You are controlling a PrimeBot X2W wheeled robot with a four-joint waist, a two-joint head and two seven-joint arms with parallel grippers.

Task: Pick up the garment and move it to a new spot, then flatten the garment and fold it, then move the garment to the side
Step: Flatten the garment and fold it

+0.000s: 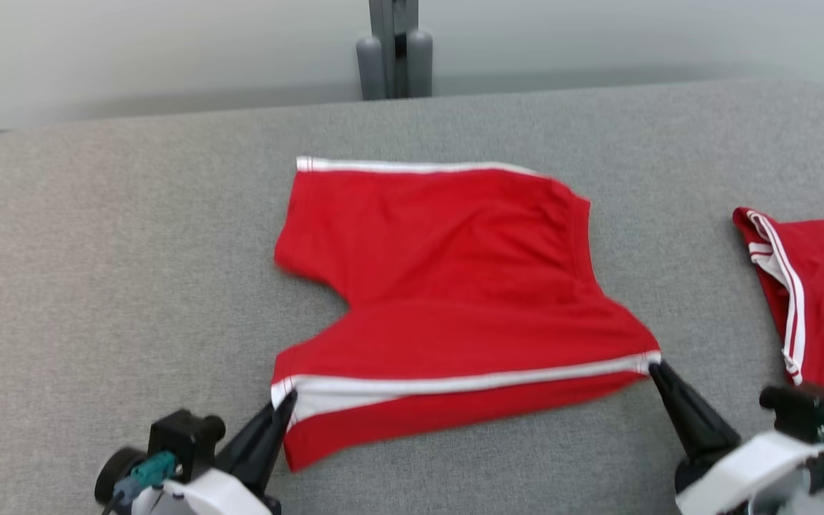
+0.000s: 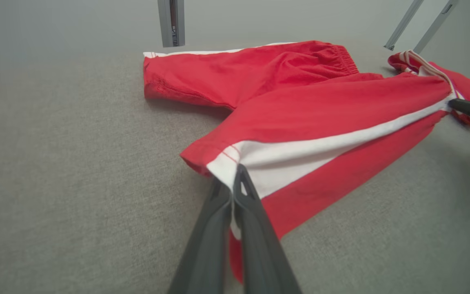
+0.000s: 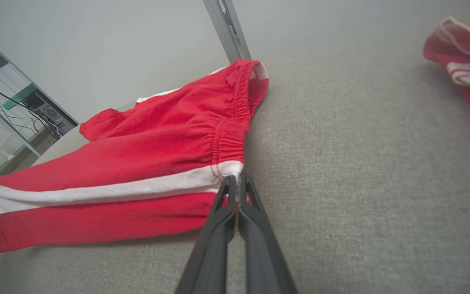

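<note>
Red shorts (image 1: 448, 286) with a white side stripe lie in the middle of the grey fabric-covered table (image 1: 97, 286), leg openings toward the robot's left and elastic waistband toward its right. The far leg lies flat. The near leg's edge is raised slightly off the cloth and stretched between the two grippers.

Left gripper (image 1: 287, 400): fingers pressed together with almost no gap, pinching the hem corner of the near leg right where the white stripe ends. In the left wrist view, white fabric shows clamped between the tips.

Right gripper (image 1: 654, 368): fingers likewise closed to a sliver, nipping the waistband end of the same stripe (the gathered elastic sits just above the tips in the right wrist view).

The stripe runs taut from one grip to the other.

A second red garment (image 1: 820, 300) with white trim lies well apart at the table's right edge. A grey upright post (image 1: 394, 50) stands behind the far edge.
</note>
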